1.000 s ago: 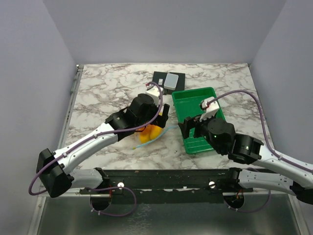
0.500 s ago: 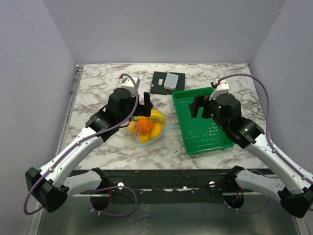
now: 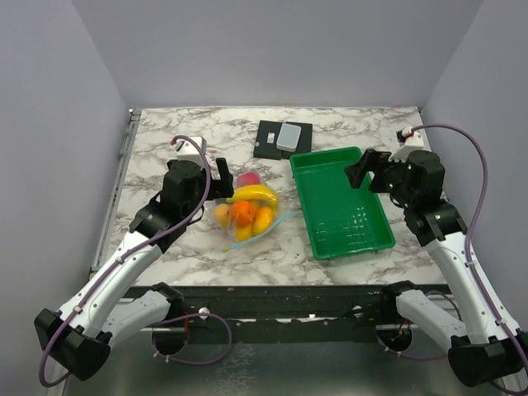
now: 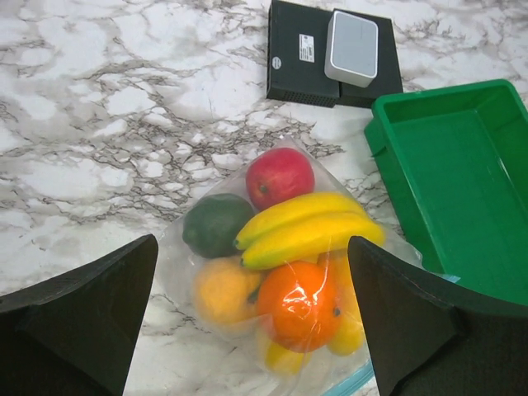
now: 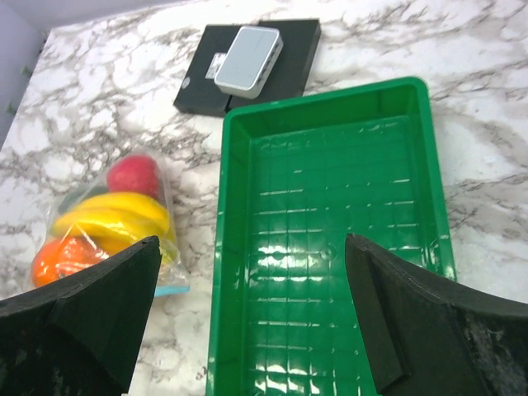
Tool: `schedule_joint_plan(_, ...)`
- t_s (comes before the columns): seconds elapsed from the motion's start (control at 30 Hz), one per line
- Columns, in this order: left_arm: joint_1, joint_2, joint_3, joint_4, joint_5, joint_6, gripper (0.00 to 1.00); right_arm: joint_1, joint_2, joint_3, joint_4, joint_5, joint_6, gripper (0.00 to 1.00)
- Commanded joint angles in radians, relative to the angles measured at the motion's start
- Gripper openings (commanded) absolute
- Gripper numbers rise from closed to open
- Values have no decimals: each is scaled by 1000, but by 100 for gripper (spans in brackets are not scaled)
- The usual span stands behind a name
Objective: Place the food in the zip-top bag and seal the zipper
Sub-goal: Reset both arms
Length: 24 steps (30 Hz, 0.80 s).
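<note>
Both my tools are spread wide and hold nothing. The left tool (image 3: pixel 223 176) hangs over the zip-top bag (image 4: pixel 276 264), and the right tool (image 3: pixel 360 169) is off by the far right corner of the green tray (image 5: pixel 326 98).

The bag lies flat on the tabletop (image 3: pixel 165 140), just left of the tray. All the food I can see is inside it: the banana bunch (image 4: pixel 307 233), the red one (image 4: pixel 280 176), the green one (image 4: pixel 216 224), the orange one (image 4: pixel 301 302) and a yellow round one (image 4: pixel 224 289).

My worry is the zipper (image 3: pixel 279 223). Its light-blue strip trails toward the tray, and I cannot tell whether it is pressed shut along its whole length. If part gapes, a nudge or a lift could let 1 of the round fruits roll out. The fruits also bulge close to the mouth, so a pinch there might catch film instead of the strip, or slide off it. A tool coming in low from the right could also knock the tray.
</note>
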Motion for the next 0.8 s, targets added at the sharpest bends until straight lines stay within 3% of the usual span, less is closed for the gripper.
schedule_joint_plan(0.0,5,-76,-44,45,-81,2,99,-10,-37,-53,-5,-113,-1,99)
schedule_joint_plan(0.43,5,-154,-110,83,-57,37,99,-8,-365,-246,170,-138,-65,100)
schedule_joint_plan(0.77,5,-152,-113,83,-65,48,99,-5,-473,-294,200,-153,-71,100)
